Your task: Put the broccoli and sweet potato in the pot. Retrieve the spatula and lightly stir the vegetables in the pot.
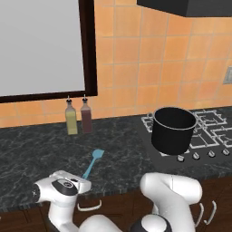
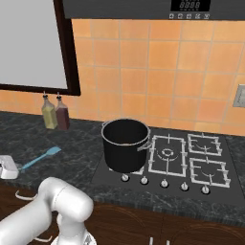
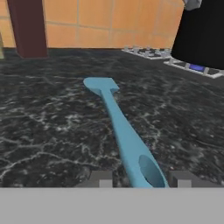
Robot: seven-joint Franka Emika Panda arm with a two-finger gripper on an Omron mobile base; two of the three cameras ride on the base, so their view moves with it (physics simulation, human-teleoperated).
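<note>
The light blue spatula (image 1: 93,164) (image 2: 40,158) (image 3: 118,127) lies flat on the dark marble counter, head pointing to the back wall. My gripper (image 3: 142,180) sits low at the counter's front edge, its two fingertips on either side of the handle's looped end. A gap still shows on the left side, so the jaws read as open. The white hand (image 1: 68,186) (image 2: 7,167) is level with the counter. The black pot (image 1: 173,131) (image 2: 125,146) stands on the stove's front left burner, well to the right. The broccoli and sweet potato are hidden.
Two bottles, one yellow (image 1: 71,118) and one dark red (image 1: 86,117), stand at the back wall under the dark window frame. The stove (image 2: 186,158) with its knob row lies to the right. Cabinet handles run below the counter edge.
</note>
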